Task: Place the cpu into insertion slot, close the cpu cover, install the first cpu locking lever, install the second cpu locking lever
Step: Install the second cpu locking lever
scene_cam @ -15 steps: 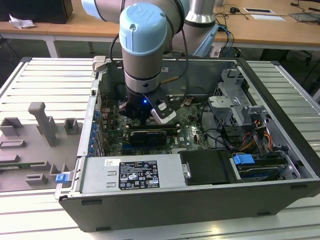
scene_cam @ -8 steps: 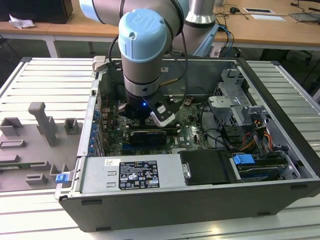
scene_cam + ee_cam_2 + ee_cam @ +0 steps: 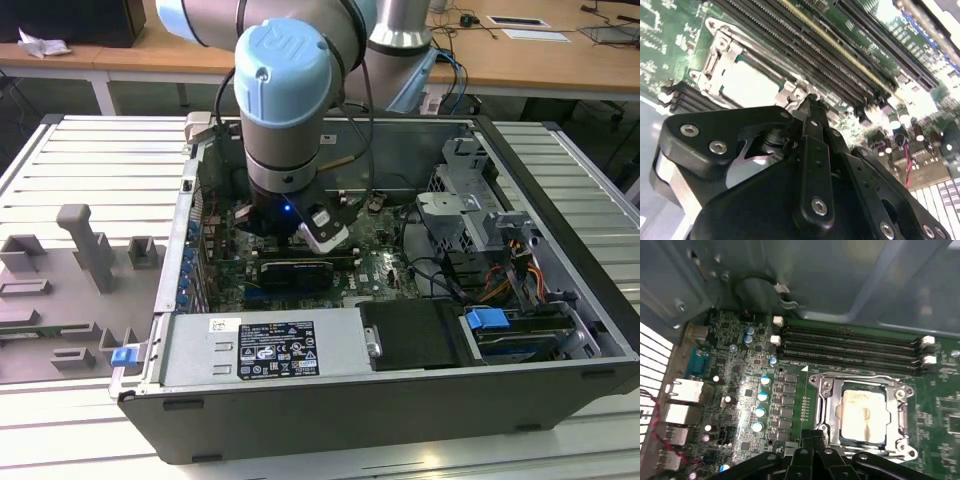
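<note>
I'm looking down into the open computer case (image 3: 560, 330) lying on its side on the ribbed metal table (image 3: 90, 160), with the arm (image 3: 285, 90) reaching into it near the case's far wall. Beside the case, toward the exterior view's left, sits a grey fixture block (image 3: 85, 245) on the same table.

Inside the case, the green motherboard (image 3: 740, 375) fills the floor. The long black memory slots (image 3: 850, 347) run in parallel rows just beside the socket, between it and the case wall.

The insertion slot (image 3: 826, 412) lies next to those memory slots, and in both wrist views I can see the cpu (image 3: 863, 412) already seated in it, its pale metal top facing up. The cpu cover (image 3: 900, 412) is lying down flat around the chip, framing it through its window. A thin locking lever (image 3: 850, 376) runs along the cover's edge on the memory-slot side; I can't make out whether it is latched.

The gripper (image 3: 811, 100) hangs right over the socket's edge, its black fingers (image 3: 812, 125) drawn together to a single tip with nothing between them that I can see. That tip sits just beside the cover's corner; I can't tell whether it touches.
</note>
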Robot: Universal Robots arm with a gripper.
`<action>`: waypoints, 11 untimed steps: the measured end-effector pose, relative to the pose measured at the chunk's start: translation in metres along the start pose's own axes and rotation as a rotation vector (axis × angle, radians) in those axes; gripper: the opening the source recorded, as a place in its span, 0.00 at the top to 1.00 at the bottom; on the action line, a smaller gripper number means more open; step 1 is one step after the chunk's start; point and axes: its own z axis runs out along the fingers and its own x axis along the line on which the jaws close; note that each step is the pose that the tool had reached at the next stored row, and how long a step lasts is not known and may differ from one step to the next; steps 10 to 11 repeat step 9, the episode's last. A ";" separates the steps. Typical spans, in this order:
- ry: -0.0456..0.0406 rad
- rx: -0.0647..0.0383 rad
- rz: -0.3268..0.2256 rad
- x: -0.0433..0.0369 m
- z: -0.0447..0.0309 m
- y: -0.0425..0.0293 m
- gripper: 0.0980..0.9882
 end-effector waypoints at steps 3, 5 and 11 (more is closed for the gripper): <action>-0.0001 0.000 0.000 -0.0003 -0.0053 0.0016 0.99; 0.0000 0.000 0.000 -0.0004 -0.0081 0.0024 0.99; -0.0003 0.000 0.000 -0.0006 -0.0107 0.0033 0.99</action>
